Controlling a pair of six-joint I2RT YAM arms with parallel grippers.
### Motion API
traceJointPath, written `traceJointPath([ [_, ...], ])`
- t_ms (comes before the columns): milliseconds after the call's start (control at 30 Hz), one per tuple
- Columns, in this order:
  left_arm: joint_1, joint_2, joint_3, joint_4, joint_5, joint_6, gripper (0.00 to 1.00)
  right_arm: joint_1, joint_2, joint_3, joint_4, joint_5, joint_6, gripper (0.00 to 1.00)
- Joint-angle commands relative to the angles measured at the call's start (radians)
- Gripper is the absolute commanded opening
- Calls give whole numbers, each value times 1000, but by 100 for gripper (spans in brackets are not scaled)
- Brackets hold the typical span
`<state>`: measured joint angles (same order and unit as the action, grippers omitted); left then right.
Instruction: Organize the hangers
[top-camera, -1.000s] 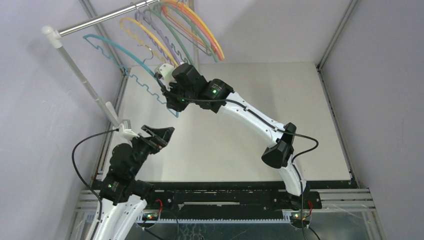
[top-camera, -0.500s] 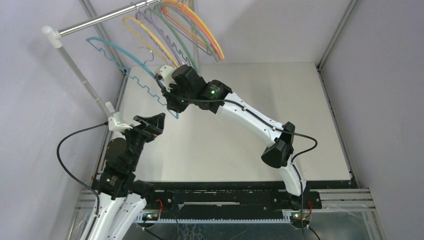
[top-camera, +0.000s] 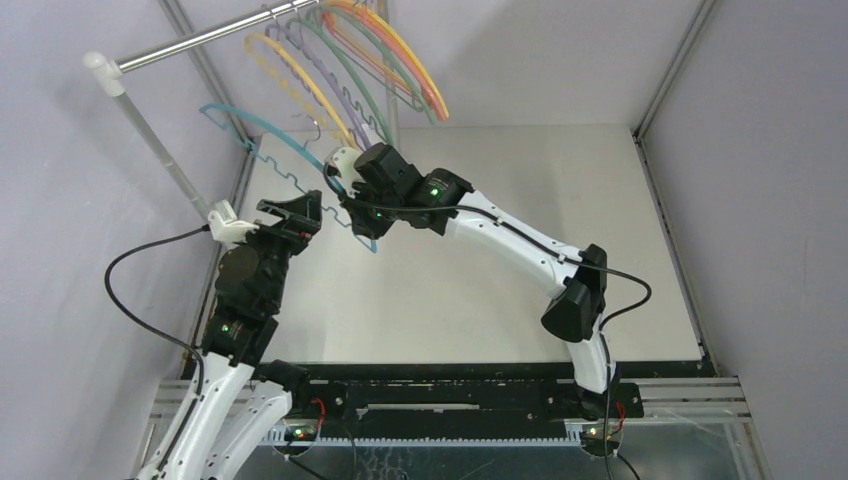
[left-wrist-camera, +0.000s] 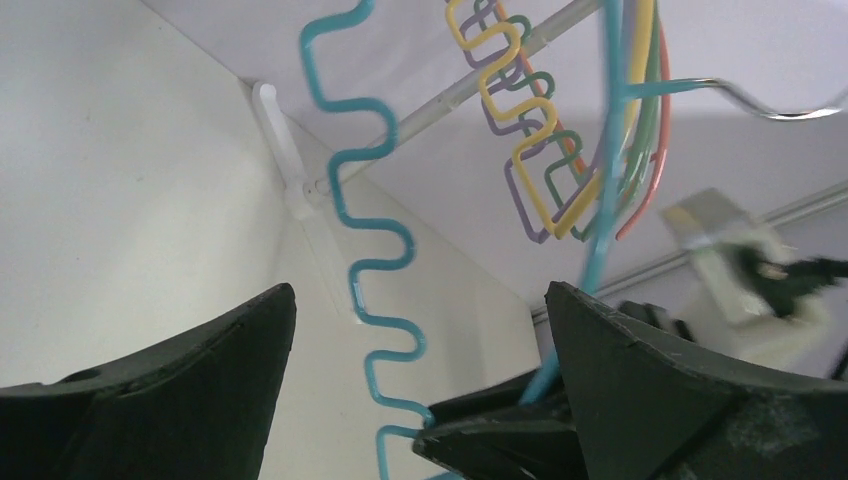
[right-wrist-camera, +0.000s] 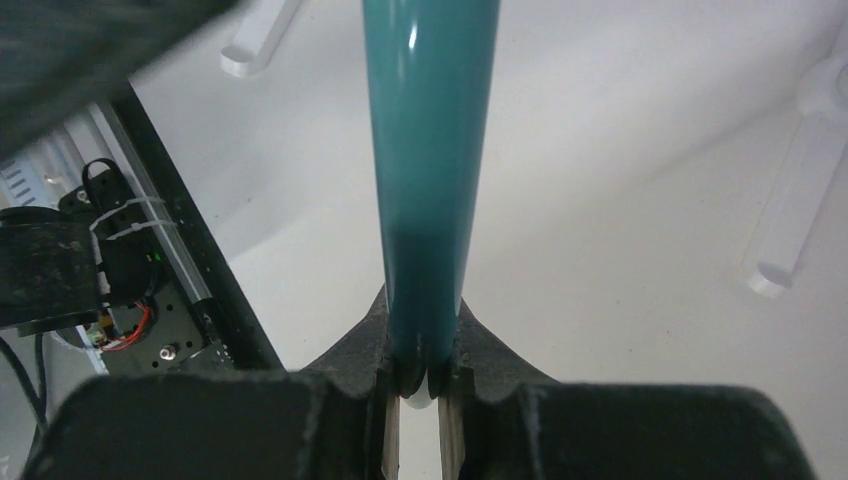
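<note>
My right gripper (top-camera: 352, 207) is shut on a teal wavy-edged hanger (top-camera: 232, 113) and holds it in the air above the back left of the table. Its wire hook (top-camera: 312, 126) hangs free, off the rail. In the right wrist view the teal bar (right-wrist-camera: 430, 150) is pinched between the fingers of the right gripper (right-wrist-camera: 420, 375). My left gripper (top-camera: 303, 215) stands open just left of that grip. From the left wrist, the wavy teal edge (left-wrist-camera: 375, 250) runs between the wide-apart fingers (left-wrist-camera: 200, 370). Yellow (top-camera: 290, 70), purple, green and orange hangers hang on the rail.
A silver rail (top-camera: 200, 38) on white posts (top-camera: 150, 130) crosses the back left corner, close to the left wall. The white table (top-camera: 520, 250) lies below. The post's feet (right-wrist-camera: 790, 220) show behind the teal bar in the right wrist view.
The right arm has carried the teal hanger a little nearer and to the right. The left arm has risen and swung its open gripper up beside the hanger.
</note>
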<state>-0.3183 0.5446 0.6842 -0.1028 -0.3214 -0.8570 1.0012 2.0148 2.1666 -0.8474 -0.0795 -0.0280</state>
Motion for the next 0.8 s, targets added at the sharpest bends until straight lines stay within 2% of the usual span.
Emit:
traceJointPath([
  [0, 2, 57, 43, 90, -10, -45, 99, 1, -113, 22, 90, -5, 2, 0],
  [167, 2, 64, 0, 151, -18, -80, 99, 7, -132, 11, 89, -29, 1, 0],
  [667, 10, 221, 62, 295, 37, -112, 99, 50, -146, 1, 82, -29, -7, 0],
  [767, 15, 241, 51, 332, 56, -131, 87, 53, -149, 5, 76, -28, -6, 0],
])
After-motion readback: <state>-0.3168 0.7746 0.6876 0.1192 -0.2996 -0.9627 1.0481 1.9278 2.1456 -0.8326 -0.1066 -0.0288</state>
